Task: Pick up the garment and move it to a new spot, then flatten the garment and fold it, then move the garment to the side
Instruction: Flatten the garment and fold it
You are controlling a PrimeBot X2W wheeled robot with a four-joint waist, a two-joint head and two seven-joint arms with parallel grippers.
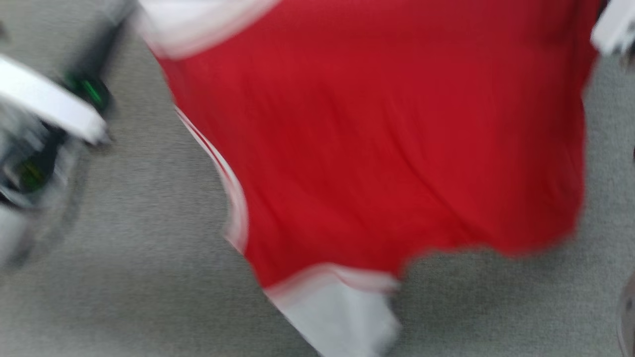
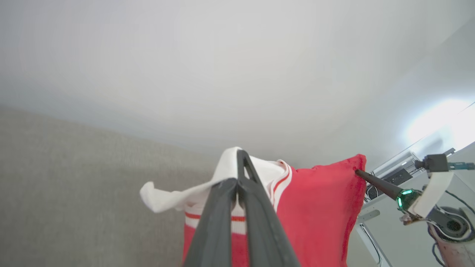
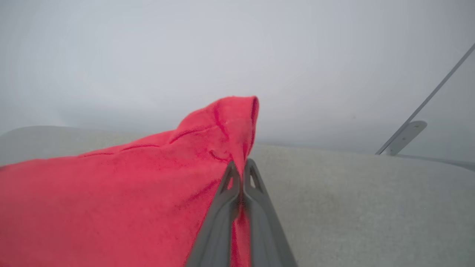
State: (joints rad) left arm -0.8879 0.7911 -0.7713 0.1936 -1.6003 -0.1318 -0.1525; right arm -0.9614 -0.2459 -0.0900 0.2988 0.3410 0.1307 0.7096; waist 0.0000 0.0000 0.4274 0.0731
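Shirt (image 1: 377, 163) hangs spread out btwn the two claws, over grey carpet (image 1: 139, 258). L claw (image 2: 237, 172) is clamped tight, fingers pressed together, on a white sleeve end (image 2: 167, 198) & the stripe trim (image 2: 280, 183) next to it. White cloth wraps over the finger tips and flops out to one side; the red body drops away below & beside the fingers.

R claw (image 3: 241, 167) is pinched closed too, w/ red cloth caught btwn its fingers. A red corner pokes up past the tips; the rest runs off to that view's left. From the L wrist cam, the R claw's dark finger tip meets the far top corner of the red cloth, w/ a green light further back on it, so the shirt's top edge is strung from one claw to the other.

In the head view the other white sleeve end hangs lowest, and stripe trim runs down the shirt's left edge.

Hard to read:
- Head view is badly smeared.
- L forearm (image 1: 49, 106) is just a pale streak at left w/ dark blur & green glints beside it; fingers can't be made out there.
- White bit at that view's top right corner: can't tell what it is.
- Top of shirt is cut by the upper edge.
- Can't tell whether the low sleeve touches the carpet or hangs clear.
- In both wrist views the lower shirt is cut by the bottom edge.
- Behind is a plain pale wall (image 2: 222, 55).
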